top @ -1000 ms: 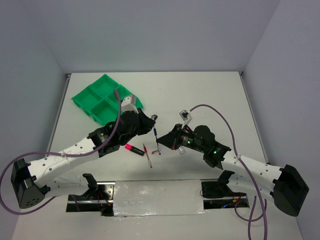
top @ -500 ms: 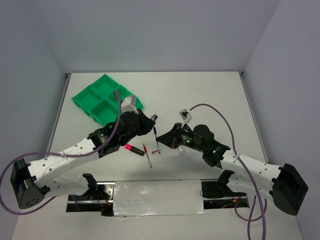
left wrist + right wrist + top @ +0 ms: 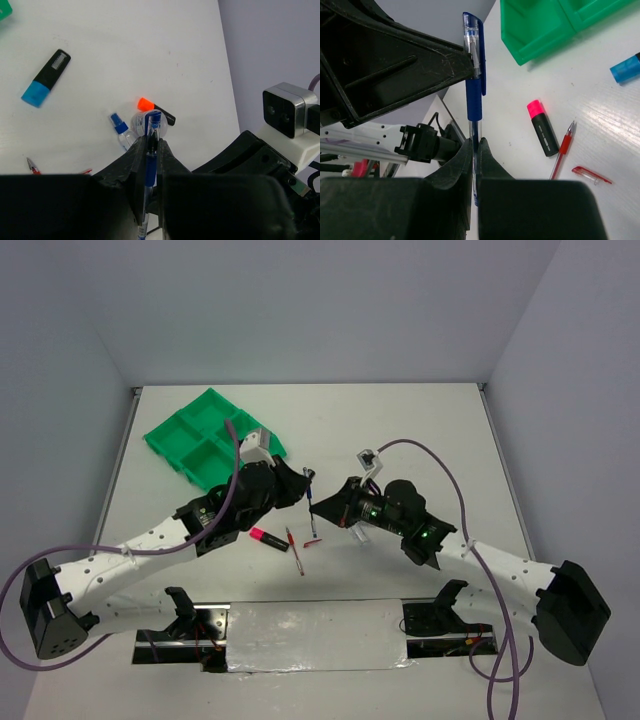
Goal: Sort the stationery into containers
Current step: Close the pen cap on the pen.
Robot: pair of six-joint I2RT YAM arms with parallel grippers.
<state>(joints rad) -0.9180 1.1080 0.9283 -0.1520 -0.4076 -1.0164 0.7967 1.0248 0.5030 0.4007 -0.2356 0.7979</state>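
- The green tray (image 3: 205, 435) sits at the far left of the table (image 3: 420, 430), its four compartments open to the top. It lies beyond and to the left of the left gripper (image 3: 300, 484), and well apart from the right arm.
- The left gripper is closed narrow on the blue pen (image 3: 311, 502). In its own wrist view the jaws pinch the barrel just below the cap, which pokes out past the tips.
- The blue pen is off the table, held in the air between the two arms. Seen from above, its long axis runs roughly near to far with the capped end farther away. The cap end is with the left gripper and the plain barrel end with the right.
- The right gripper (image 3: 323, 512) is also drawn in tight around the same pen, lower on the barrel. In the right wrist view the pen rises straight out from between its jaws to where the left jaws cross it.
- Since the tray lies on the left arm's side, the left arm looks the better placed to carry the pen there. The likely next need is for the left jaws to let go first.
- A pink highlighter (image 3: 542, 127) and a red pen (image 3: 563, 150) lie on the table below.
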